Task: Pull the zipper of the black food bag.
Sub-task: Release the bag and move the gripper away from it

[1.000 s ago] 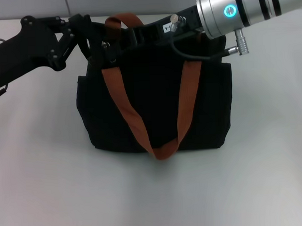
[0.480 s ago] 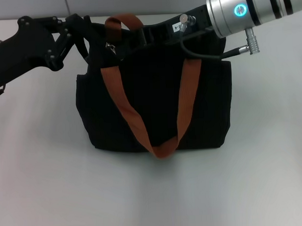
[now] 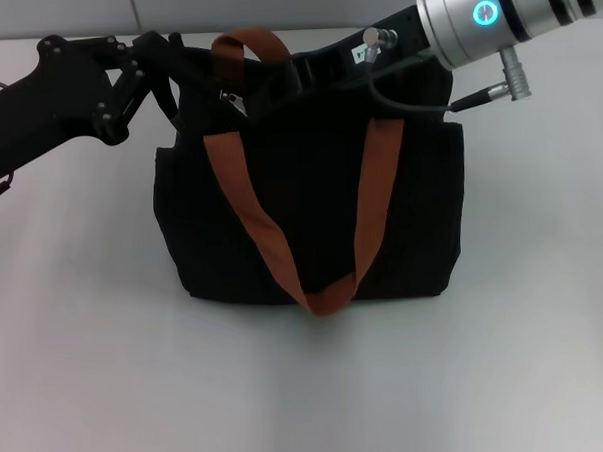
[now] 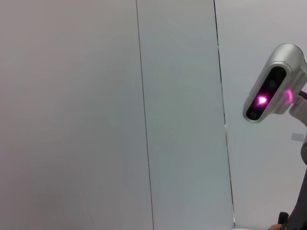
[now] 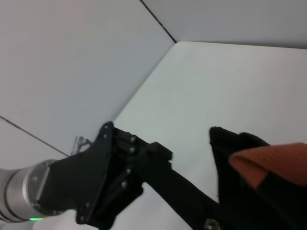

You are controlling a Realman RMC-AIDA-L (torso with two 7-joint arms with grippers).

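**Zip under way at the bag's top edge**

Bag (image 3: 401, 212) upright in the middle of the head view, on the table (image 3: 87, 355). Orange straps (image 3: 249, 213) draped down its front face. Zipper (image 3: 236, 97) just visible as a small silver glint along the top edge, left of centre, beside the far strap.

Left gripper (image 3: 147, 51) reaching in from the upper left and lying against the bag's top left corner. Right gripper (image 3: 265, 79) coming in from the upper right, low along the top edge and ending close to the zipper. Left one clamped on the bag's corner; right one shut, cannot tell whether on something thin: black on black there, tips hidden.

Likely soft and light: fabric walls that sag and drag along with any pull unless braced. Best to take the zipper by its flat tab, pinched across the faces, and draw straight along the seam. Small and smooth metal, so probably quick to slip from a shallow pinch. Sensible to hold the bag at the corner behind the zipper, where the left gripper now sits, so the seam stays taut.

Against a second ago: right arm drawn back toward the upper right, its lit ring farther right and a little higher. Silver glint shifted right along the top edge by a small step. Left gripper and bag almost unmoved.
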